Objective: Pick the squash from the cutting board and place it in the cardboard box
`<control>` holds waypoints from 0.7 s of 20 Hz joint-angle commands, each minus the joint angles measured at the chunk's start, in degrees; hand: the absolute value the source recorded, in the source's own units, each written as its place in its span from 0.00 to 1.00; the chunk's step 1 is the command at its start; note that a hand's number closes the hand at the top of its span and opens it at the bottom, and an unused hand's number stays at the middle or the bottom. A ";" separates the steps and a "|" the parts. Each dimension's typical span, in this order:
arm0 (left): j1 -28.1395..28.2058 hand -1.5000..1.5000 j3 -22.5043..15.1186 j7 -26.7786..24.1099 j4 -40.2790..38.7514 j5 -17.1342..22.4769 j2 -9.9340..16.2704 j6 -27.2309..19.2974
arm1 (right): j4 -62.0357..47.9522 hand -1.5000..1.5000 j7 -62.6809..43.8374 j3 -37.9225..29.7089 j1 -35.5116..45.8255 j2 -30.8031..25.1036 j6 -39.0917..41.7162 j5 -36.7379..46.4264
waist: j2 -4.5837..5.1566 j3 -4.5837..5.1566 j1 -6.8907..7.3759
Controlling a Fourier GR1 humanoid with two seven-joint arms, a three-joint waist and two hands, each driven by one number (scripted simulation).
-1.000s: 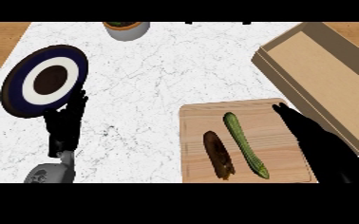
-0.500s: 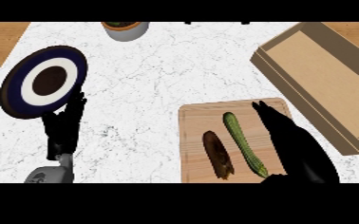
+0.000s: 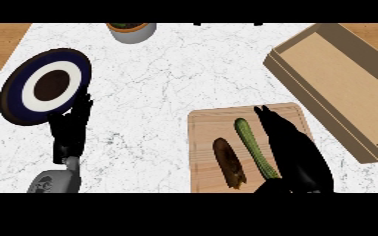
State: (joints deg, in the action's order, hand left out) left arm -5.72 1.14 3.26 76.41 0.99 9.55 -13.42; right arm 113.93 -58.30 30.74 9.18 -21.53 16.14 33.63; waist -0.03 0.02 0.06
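White marble surface [image 3: 184, 80]: green squash [image 3: 255, 147] lies on the cutting board [image 3: 210, 130], lower right. Right hand [image 3: 291, 150] hovers beside it, fingers straight, ready to grasp; cardboard box [image 3: 332, 75] waits upper right.

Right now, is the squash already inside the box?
No, the squash lies on the cutting board beside the right hand, and the box holds nothing.

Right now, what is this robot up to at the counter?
The right robot hand hovers over the wooden cutting board, fingers straight, right beside the long green squash. A dark brown vegetable lies next to it. Nothing is grasped yet. The open cardboard box waits at the right. The left robot hand rests open near the dark blue plate.
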 commanded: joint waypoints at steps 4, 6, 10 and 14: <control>-2.04 0.50 0.76 2.22 1.19 -1.08 -0.16 -1.06 | -1.81 0.00 -6.64 -1.91 1.00 4.70 4.81 2.10 | -0.01 -0.01 -0.06; 1.64 0.50 1.77 -6.81 -4.59 0.82 -0.92 2.50 | -5.14 0.00 -3.06 0.52 -1.33 5.45 1.57 5.97 | 0.03 0.01 -0.10; 0.63 0.50 1.53 -6.59 -5.24 -0.36 -1.56 1.66 | -5.22 0.00 -4.16 -1.13 -0.35 5.75 5.60 6.19 | 0.05 0.02 -0.19; -1.61 0.50 2.69 -0.78 -1.76 0.43 0.90 3.19 | -11.72 0.00 -1.77 -3.83 3.73 8.39 6.89 7.32 | 0.05 -0.01 0.09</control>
State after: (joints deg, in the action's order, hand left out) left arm -5.52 2.88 0.78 74.71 0.98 9.50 -11.28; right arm 105.65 -56.28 28.15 9.62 -15.70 19.38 39.78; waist 0.00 0.01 0.09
